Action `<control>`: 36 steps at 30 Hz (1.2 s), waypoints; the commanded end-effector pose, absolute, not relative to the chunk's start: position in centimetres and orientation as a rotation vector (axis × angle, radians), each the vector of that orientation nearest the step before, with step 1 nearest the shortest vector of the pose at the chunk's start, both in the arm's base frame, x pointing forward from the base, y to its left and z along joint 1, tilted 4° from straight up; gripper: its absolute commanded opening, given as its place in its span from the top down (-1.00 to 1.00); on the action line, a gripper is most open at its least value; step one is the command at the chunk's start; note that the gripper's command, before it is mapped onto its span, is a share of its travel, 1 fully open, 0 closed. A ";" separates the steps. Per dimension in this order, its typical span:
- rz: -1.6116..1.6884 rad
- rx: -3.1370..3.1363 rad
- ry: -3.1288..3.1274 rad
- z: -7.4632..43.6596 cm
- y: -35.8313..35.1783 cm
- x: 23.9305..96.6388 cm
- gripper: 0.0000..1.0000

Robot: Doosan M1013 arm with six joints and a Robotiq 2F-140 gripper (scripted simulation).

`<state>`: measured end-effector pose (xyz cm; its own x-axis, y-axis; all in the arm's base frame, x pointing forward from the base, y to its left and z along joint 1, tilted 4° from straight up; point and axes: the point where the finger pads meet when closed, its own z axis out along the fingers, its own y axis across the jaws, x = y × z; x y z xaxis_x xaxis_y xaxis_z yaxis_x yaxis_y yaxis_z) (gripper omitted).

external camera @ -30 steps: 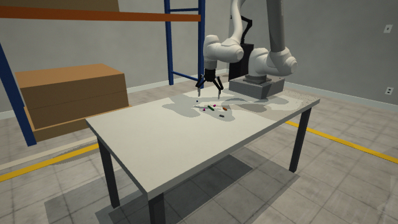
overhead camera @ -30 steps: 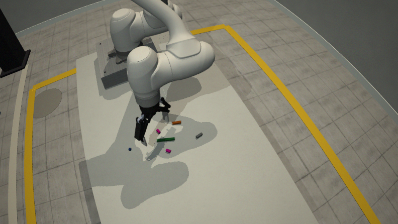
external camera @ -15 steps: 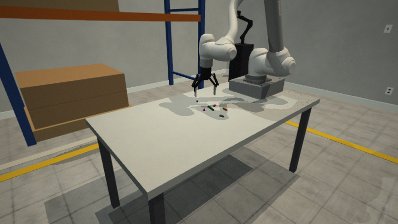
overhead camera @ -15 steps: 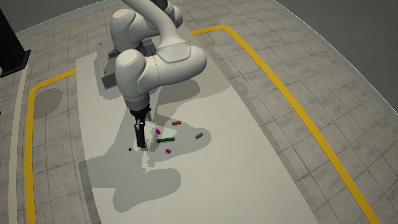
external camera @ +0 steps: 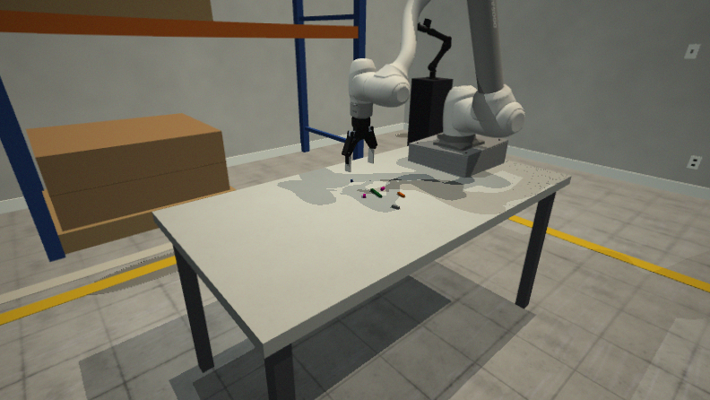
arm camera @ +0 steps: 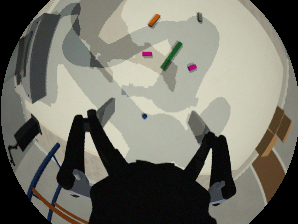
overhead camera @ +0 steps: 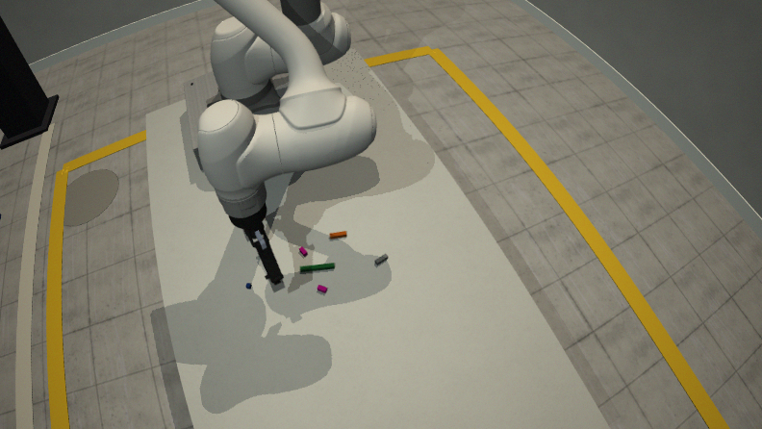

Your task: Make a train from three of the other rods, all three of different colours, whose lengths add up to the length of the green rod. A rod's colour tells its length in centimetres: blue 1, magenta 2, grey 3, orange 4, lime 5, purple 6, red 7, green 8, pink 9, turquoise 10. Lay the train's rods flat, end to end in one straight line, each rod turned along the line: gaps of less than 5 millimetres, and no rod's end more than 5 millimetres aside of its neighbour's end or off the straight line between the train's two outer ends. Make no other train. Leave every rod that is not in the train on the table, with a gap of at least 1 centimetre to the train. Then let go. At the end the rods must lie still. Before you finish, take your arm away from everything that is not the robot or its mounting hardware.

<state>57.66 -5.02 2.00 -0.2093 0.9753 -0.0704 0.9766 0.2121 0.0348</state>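
Observation:
The green rod (overhead camera: 317,267) (external camera: 376,193) (arm camera: 170,55) lies flat on the white table (overhead camera: 426,330) (external camera: 298,248). One magenta rod (overhead camera: 302,250) (external camera: 382,187) (arm camera: 147,54) lies on one side of it, and a second magenta rod (overhead camera: 321,289) (external camera: 364,195) (arm camera: 192,67) lies on the other. The orange rod (overhead camera: 337,234) (external camera: 401,194) (arm camera: 154,20) and the grey rod (overhead camera: 380,259) (external camera: 395,205) (arm camera: 198,16) lie farther off, each apart from the others. A small blue rod (overhead camera: 248,285) (external camera: 350,180) (arm camera: 144,116) lies alone. My gripper (overhead camera: 270,271) (external camera: 359,162) (arm camera: 153,111) is open and empty. It hangs above the table, roughly over the blue rod.
The robot's grey base block (external camera: 456,156) stands at the table's far end. Cardboard boxes (external camera: 124,163) and a blue rack (external camera: 303,74) stand on the floor beyond the table. Yellow floor lines (overhead camera: 586,223) run round the table.

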 end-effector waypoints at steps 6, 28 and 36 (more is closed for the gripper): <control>-0.017 1.524 2.676 2.4 -7.1 57.7 -1.00; -0.042 0.739 2.995 3.0 -10.8 57.5 -1.00; -0.042 0.739 2.995 3.0 -10.8 57.5 0.71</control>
<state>57.47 -10.83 3.03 -0.8838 0.4639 -0.0613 0.4654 0.8850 -0.0133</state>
